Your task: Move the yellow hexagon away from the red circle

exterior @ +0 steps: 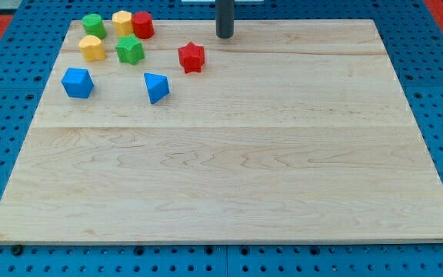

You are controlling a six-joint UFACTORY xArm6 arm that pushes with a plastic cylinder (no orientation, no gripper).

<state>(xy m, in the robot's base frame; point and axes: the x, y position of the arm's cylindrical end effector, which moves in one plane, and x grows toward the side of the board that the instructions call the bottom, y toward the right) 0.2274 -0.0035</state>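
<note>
I read no brand, label or writing anywhere. My tip, the end of a smooth dark rod with nothing to spread or pinch, rests at the far edge of the pale wooden board, just right of and beyond the red star. The yellow hexagon sits far left, touching the red circle on its right and just beside the green circle on its left. The nearer red star stands apart.

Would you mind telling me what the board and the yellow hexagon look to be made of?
The board looks like pale, matte wood: grain lines and plank seams show. The yellow hexagon, touching the red circle, looks like moulded plastic: uniform colour, faint sheen.
</note>
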